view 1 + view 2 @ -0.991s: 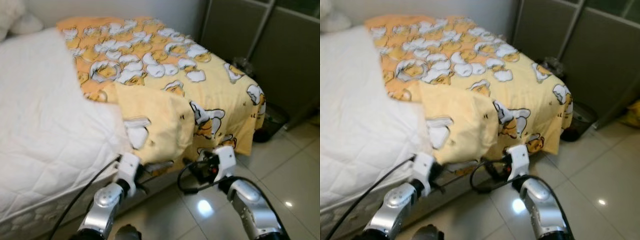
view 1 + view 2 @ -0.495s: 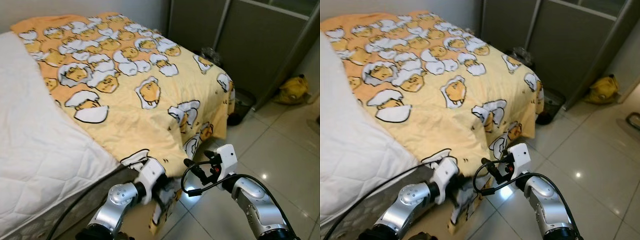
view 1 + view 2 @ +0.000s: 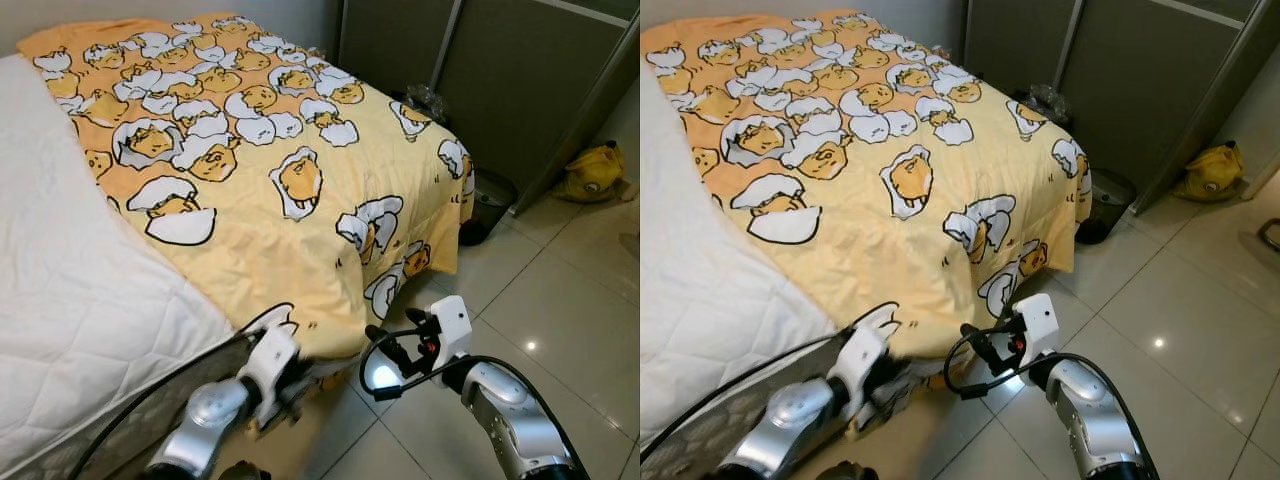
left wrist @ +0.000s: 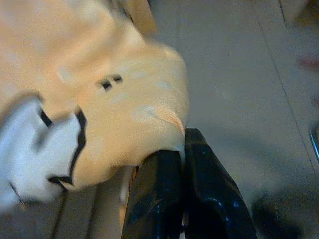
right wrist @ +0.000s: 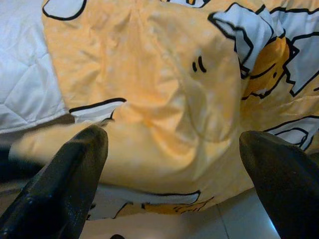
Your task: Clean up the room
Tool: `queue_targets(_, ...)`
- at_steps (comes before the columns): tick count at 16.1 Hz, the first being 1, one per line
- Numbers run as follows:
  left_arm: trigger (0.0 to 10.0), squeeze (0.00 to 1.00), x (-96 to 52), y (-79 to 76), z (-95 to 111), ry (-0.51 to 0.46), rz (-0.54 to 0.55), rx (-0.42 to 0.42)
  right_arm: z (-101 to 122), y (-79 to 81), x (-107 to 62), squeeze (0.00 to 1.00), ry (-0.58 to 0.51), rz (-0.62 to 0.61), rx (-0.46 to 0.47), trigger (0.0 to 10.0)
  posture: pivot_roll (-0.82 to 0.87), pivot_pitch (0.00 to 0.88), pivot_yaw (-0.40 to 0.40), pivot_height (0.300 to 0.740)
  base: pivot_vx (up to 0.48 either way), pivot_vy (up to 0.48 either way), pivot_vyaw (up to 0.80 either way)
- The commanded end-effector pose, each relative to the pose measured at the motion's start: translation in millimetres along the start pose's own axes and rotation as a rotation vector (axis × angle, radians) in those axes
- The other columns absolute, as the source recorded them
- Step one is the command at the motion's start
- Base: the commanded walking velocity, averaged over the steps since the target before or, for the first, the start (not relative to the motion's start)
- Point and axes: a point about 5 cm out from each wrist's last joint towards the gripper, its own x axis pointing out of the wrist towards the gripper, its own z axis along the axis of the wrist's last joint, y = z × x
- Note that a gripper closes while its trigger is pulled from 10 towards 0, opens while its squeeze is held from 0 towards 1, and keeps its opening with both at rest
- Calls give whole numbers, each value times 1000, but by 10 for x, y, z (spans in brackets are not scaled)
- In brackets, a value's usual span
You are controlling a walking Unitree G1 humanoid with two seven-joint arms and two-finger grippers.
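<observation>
In the eye views, a yellow blanket is seen spread over the right part of the bed, its near edge hanging over the bed's side toward the tiled floor; open floor lies to the right, up to a dark bin and a yellow bag; the left gripper is at the blanket's near corner.

In the left wrist view, the fingers are pinched together on the blanket's edge.

In the right wrist view, the right gripper is spread wide, near the hanging cloth, gripping nothing.
</observation>
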Motion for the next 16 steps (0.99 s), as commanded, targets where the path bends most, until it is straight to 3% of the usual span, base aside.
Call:
queue_targets(1,10000,0,32,-84,-83,47,-36,33,-15,-18,-11,0,6,-8,-7,10000,31,0,-52,740,0,0,0)
queue_targets(5,10000,0,57,15,-79,46,74,82,-25,-21,-5,0,9,-16,-14,10000,26,0,-53,740,0,0,0)
queue_targets(8,10000,0,4,83,-167,102,99,188,-57,-21,-6,0,14,-27,-12,10000,16,0,-48,740,0,0,0)
queue_targets(9,10000,0,-74,124,-319,202,119,307,-75,-7,-2,0,17,-25,-10,10000,12,0,-43,740,0,0,0)
queue_targets(11,10000,0,-174,166,-458,272,141,377,-98,7,-3,0,22,-27,-10,10000,10,0,-41,740,0,0,0)
queue_targets(13,10000,0,-171,177,-445,272,144,431,-100,7,-1,0,22,-28,-11,10000,11,0,-41,740,0,0,0)
queue_targets(15,10000,0,-156,198,-414,241,181,409,-110,9,6,0,23,-29,-12,10000,13,0,-42,740,0,0,0)
queue_targets(16,10000,0,-136,228,-371,210,225,333,-114,9,8,0,24,-30,-11,10000,14,0,-40,740,0,0,0)
